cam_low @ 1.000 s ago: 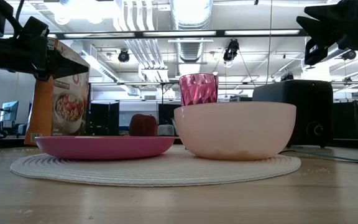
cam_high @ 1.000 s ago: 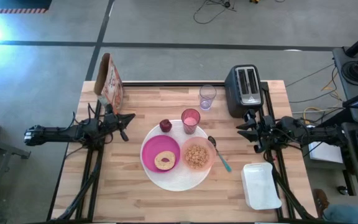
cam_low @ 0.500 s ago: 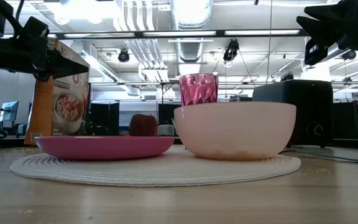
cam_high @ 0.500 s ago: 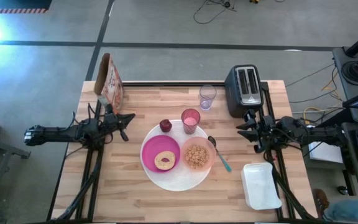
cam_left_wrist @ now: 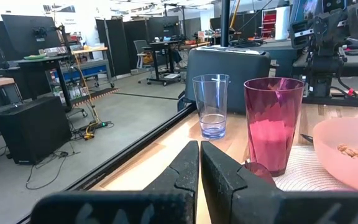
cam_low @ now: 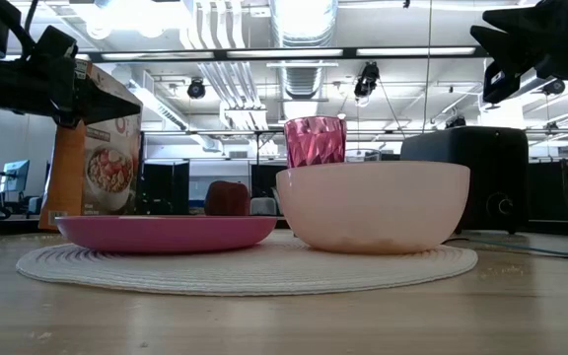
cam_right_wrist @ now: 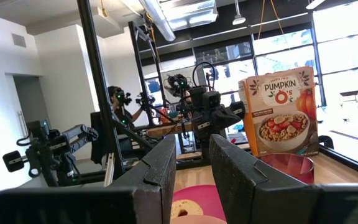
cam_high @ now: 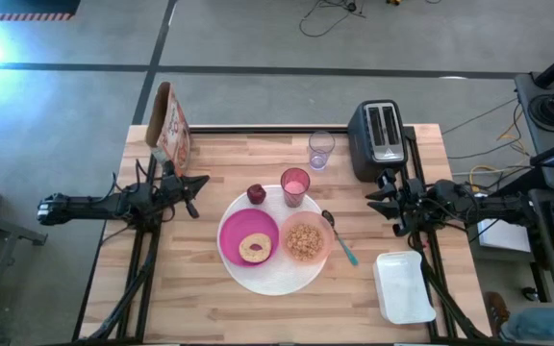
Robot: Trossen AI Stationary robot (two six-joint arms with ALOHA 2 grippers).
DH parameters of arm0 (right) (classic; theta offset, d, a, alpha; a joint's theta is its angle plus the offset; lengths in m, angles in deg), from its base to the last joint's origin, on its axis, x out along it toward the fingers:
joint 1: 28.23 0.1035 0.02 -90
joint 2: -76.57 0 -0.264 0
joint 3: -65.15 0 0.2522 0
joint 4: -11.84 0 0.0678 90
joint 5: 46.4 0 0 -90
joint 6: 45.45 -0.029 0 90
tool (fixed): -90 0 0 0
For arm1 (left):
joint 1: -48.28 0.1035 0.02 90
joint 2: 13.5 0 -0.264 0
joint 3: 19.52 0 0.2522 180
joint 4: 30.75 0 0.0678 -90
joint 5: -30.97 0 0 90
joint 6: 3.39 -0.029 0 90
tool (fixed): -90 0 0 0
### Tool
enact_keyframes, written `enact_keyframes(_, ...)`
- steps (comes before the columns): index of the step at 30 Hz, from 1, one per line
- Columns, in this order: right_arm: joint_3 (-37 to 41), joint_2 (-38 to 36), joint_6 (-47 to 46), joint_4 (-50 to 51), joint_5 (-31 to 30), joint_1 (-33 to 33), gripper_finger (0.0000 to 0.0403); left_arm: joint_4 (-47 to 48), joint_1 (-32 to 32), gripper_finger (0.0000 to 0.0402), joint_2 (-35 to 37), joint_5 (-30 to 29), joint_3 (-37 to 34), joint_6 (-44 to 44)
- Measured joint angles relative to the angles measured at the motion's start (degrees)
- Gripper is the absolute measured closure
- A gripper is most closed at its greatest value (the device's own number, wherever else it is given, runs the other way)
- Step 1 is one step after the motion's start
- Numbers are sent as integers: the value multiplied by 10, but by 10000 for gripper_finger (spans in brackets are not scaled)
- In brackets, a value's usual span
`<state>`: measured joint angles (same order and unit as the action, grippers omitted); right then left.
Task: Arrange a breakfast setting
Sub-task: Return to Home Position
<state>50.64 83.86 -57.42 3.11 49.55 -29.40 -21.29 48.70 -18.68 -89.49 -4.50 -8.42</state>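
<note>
Left pincer (cam_high: 196,188) closed, right pincer (cam_high: 377,199) parted, both empty; spoon (cam_high: 340,240) diagonal, teal handle toward bin (cam_high: 404,288).

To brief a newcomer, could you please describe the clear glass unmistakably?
Find the black toaster at the far edge of the table. Left of it in the high view stands the clear glass, on bare wood. Unlike the pink tumbler, it is colourless and off the white mat.

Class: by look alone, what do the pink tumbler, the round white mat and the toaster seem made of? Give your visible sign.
Pink tumbler: translucent faceted plastic or glass; light passes through. Round white mat: woven fibre or cord, matte; concentric ribs show. Toaster: dark casing, probably plastic or painted metal; shiny metal top.
</note>
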Motion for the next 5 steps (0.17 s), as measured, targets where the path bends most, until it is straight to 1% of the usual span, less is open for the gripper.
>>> enact_keyframes(5, 0, 0, 0, 0, 0, 0, 314, 0, 0, 402, 0, 0, 0, 0)
